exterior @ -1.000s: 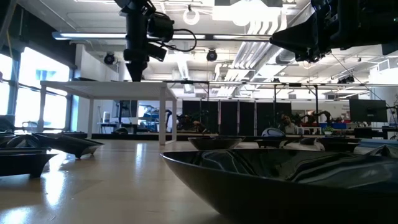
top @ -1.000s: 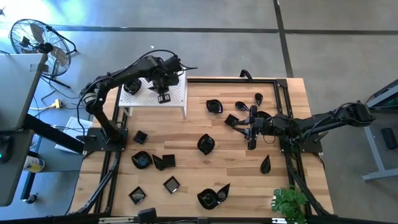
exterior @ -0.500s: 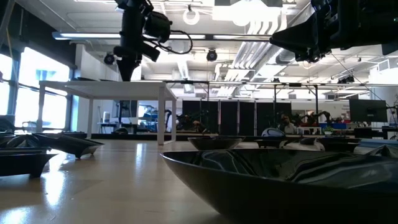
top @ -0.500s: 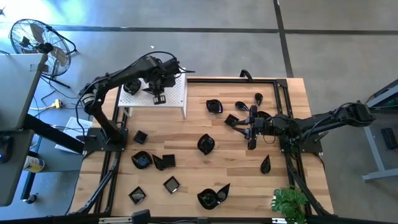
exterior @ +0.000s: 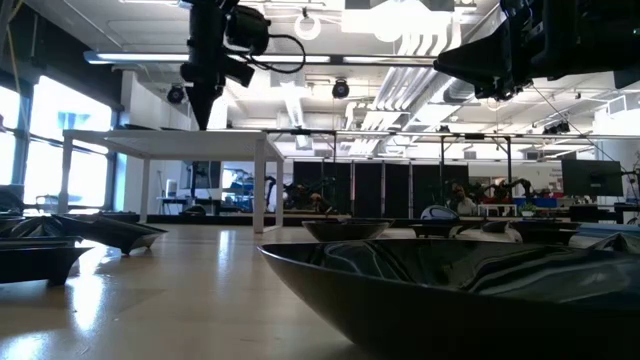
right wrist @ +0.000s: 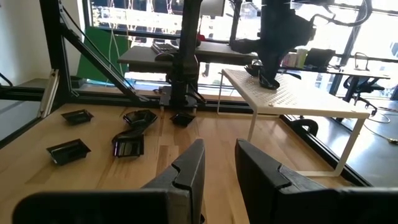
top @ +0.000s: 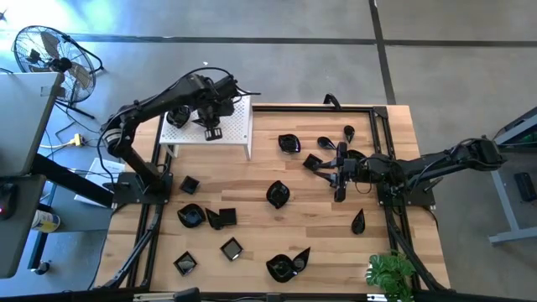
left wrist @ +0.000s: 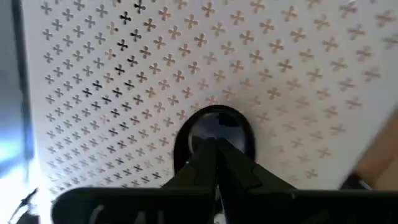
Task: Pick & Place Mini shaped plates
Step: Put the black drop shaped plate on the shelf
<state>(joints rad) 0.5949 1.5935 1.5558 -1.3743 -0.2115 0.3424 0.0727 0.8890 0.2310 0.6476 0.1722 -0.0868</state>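
Above the white perforated stand (top: pixel 210 126) at the table's far left corner, we saw the left gripper (top: pixel 211 131) hovering with its fingers pressed together, empty. A round black mini plate (left wrist: pixel 214 134) sat on the stand just beneath it, with another nearby. The other mini shaped plates (top: pixel 278 195) lay scattered over the wooden table (top: pixel 252 214). Over its right side, the right gripper (top: pixel 340 195) waited, fingers parted, holding nothing.

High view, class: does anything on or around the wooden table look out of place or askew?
Nothing looks damaged or spilled. The black mini plates lie scattered unevenly over the wooden table, and two mini plates sit on the white perforated stand, one under the left gripper, fingers shut.
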